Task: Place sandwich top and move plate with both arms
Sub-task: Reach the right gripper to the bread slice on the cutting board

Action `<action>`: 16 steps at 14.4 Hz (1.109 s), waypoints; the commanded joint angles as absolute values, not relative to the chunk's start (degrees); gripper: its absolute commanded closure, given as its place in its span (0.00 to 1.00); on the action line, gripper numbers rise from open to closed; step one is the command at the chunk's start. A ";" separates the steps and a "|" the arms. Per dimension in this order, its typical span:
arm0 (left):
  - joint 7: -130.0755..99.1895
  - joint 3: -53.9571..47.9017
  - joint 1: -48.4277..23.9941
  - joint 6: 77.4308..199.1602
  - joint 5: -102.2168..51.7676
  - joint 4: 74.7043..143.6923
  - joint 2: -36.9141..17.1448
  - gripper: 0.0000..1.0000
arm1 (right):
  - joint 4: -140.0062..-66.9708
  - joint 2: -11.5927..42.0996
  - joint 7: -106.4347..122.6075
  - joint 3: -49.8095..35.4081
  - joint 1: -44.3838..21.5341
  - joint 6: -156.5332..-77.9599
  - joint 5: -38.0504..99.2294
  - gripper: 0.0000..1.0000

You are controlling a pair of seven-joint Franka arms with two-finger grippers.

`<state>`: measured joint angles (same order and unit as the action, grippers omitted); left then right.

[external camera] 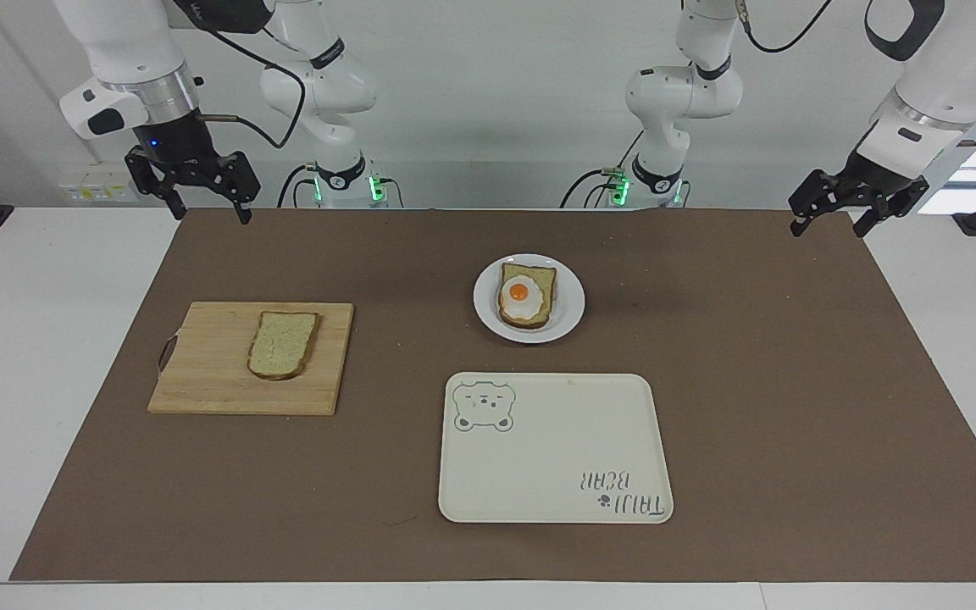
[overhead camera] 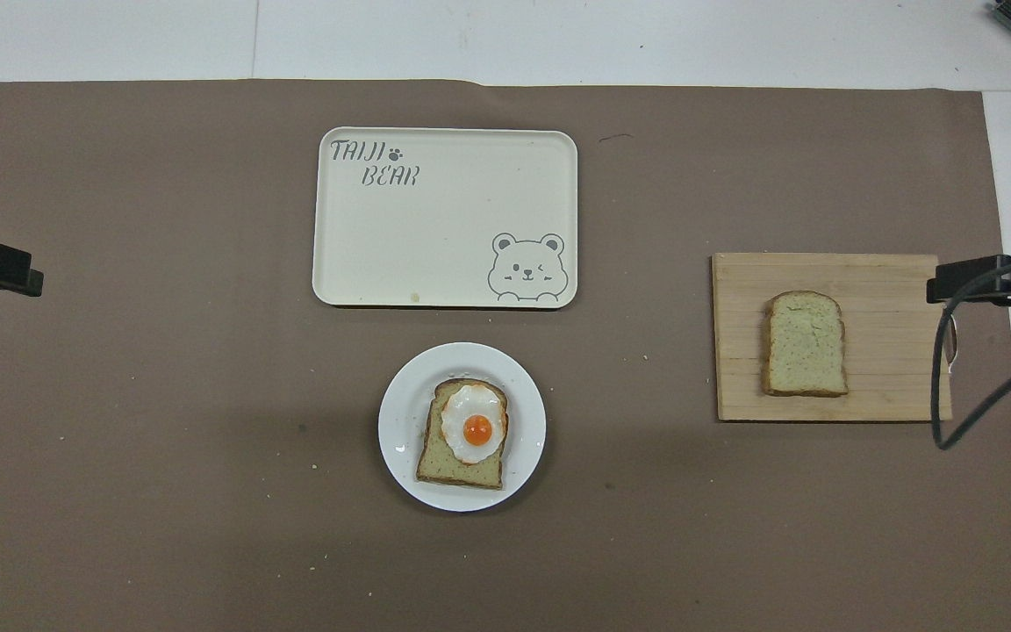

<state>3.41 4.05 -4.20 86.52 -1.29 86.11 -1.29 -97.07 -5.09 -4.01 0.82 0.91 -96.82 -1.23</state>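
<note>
The sandwich top (external camera: 283,345), a plain slice of speckled bread, lies on a wooden cutting board (external camera: 200,373) toward the right arm's end of the table; it also shows in the overhead view (overhead camera: 805,343). The white plate (external camera: 568,292) sits mid-table and bears a bread slice with a fried egg (external camera: 526,296); the plate also shows in the overhead view (overhead camera: 400,421). My right gripper (external camera: 210,213) is open and empty, up in the air over the mat's edge beside the board (overhead camera: 892,290). My left gripper (external camera: 829,229) is open and empty, and its arm waits over the mat's edge at its own end.
A cream rectangular tray with a bear drawing (external camera: 556,449) lies flat, farther from the robots than the plate. A brown mat (external camera: 793,381) covers the table. The right gripper's black cable (overhead camera: 940,386) hangs over the board's handle end.
</note>
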 commanded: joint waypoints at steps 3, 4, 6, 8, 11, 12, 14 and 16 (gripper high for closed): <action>3.60 3.78 -3.69 85.43 -0.88 85.87 -0.88 0.00 | -100.02 -0.98 -2.11 0.53 3.25 -104.14 0.78 0.00; 3.60 3.61 -3.69 85.43 -0.88 85.87 -0.88 0.00 | -100.11 0.25 -2.02 0.53 3.95 -105.28 2.18 0.00; 3.60 3.78 -3.69 85.43 -0.88 85.87 -0.88 0.00 | -100.81 2.63 -0.89 0.53 4.39 -107.74 3.34 0.00; 3.60 3.78 -3.69 85.34 -0.88 85.87 -0.88 0.00 | -103.08 3.69 0.43 0.53 4.66 -110.29 3.69 0.00; 3.60 3.60 -3.69 85.43 -0.88 85.87 -0.88 0.00 | -108.96 3.87 5.34 0.53 6.41 -114.68 6.76 0.00; 3.60 3.78 -3.69 85.34 -0.88 85.87 -0.88 0.00 | -110.99 3.87 6.75 0.53 6.76 -116.61 6.85 0.00; 3.60 3.78 -3.69 85.43 -0.88 85.87 -0.88 0.00 | -114.50 3.61 9.83 0.53 8.17 -119.17 6.94 0.00; 3.60 3.78 -3.69 85.34 -0.88 85.87 -0.88 0.00 | -116.53 3.95 10.55 0.53 8.78 -120.84 7.20 0.00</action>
<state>3.41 4.07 -4.19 86.52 -1.29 86.11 -1.29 -112.94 5.25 8.07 1.01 7.50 -118.33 5.63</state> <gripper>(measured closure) 0.000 0.000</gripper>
